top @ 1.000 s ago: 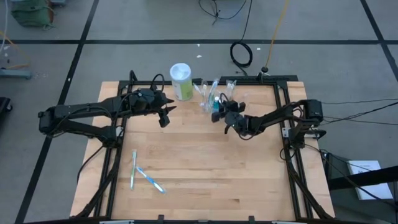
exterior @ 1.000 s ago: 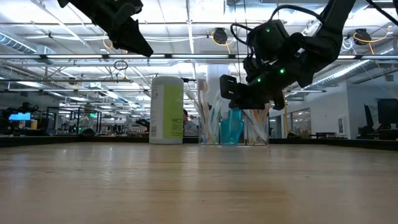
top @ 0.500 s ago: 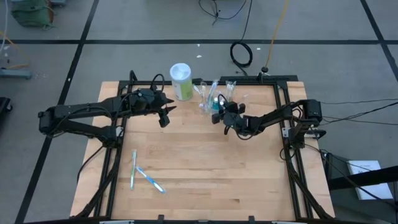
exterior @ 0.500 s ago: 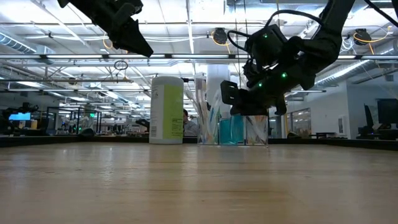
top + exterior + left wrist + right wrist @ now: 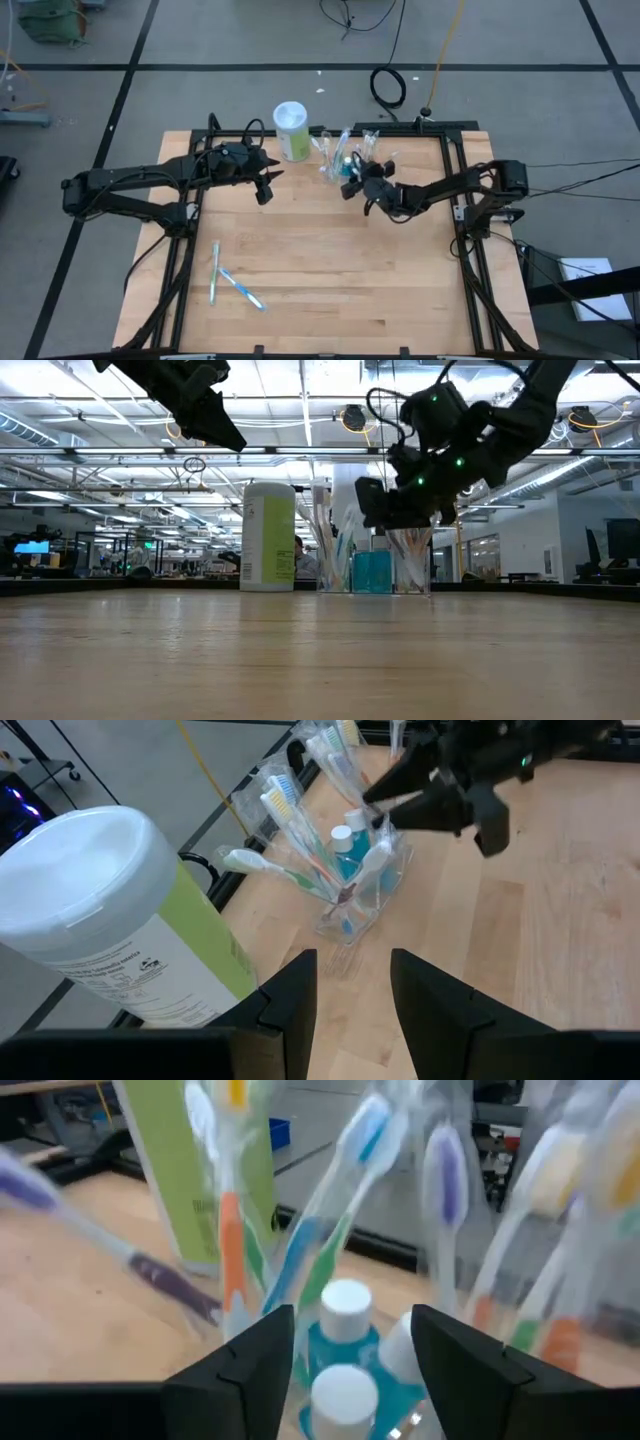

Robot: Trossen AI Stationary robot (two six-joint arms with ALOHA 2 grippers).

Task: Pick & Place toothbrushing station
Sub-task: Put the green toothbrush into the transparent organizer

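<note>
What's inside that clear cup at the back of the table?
The clear cup holds upright toothbrushes and teal bottles with white caps. Their lower ends are too crowded to see.

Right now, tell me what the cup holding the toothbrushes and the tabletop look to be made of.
Cup: probably clear, glossy plastic; the toothbrushes and teal bottles show straight through its wall. Tabletop: looks like pale wood in joined strips with a smooth, low-sheen finish; grain lines and seams run along it.
</note>
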